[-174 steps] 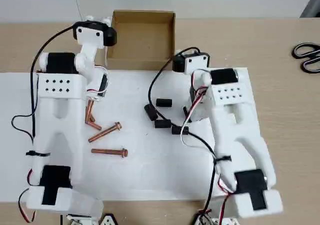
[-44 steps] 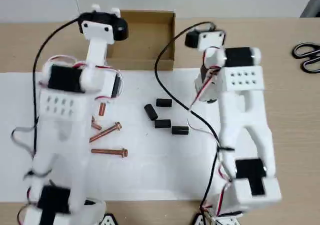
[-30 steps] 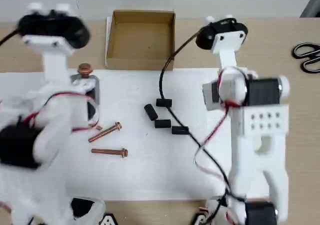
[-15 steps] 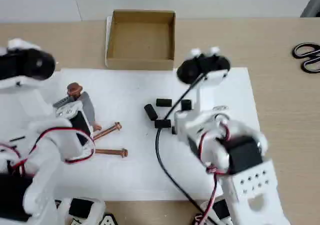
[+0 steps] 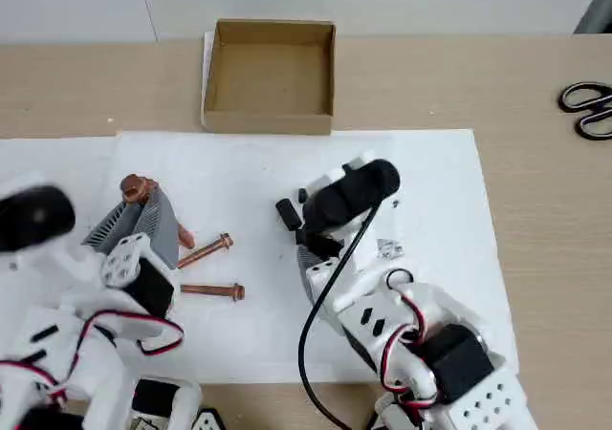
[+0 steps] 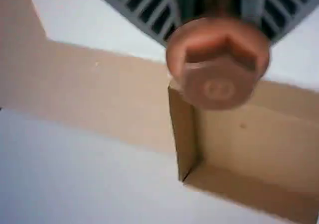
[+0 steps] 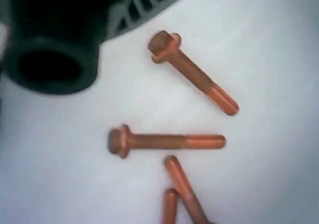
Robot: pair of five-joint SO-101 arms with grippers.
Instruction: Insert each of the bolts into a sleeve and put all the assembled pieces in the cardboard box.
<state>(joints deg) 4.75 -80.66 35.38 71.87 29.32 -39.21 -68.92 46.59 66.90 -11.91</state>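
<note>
My left gripper (image 5: 142, 208) is shut on a copper bolt (image 5: 134, 186) and holds it up off the white sheet at the left, head end outward. In the left wrist view that bolt's head (image 6: 217, 59) sits between the grey fingers (image 6: 149, 15), with the cardboard box (image 6: 239, 149) behind it. My right gripper (image 7: 55, 30) is shut on a black sleeve (image 7: 50, 59), bore facing out, over loose bolts (image 7: 164, 142). From above, the right gripper (image 5: 308, 250) hangs beside a loose sleeve (image 5: 286, 213). Two bolts (image 5: 203, 251) lie between the arms.
The cardboard box (image 5: 268, 122) stands open at the back centre, just beyond the white sheet (image 5: 239, 162). Scissors (image 5: 585, 105) lie on the bare table at the far right. The right arm's black cable (image 5: 320, 306) trails over the sheet's front.
Both arms have pulled back toward the table's front. The left one carries its bolt lower and leftward; the right one has swung left over the sleeves.
</note>
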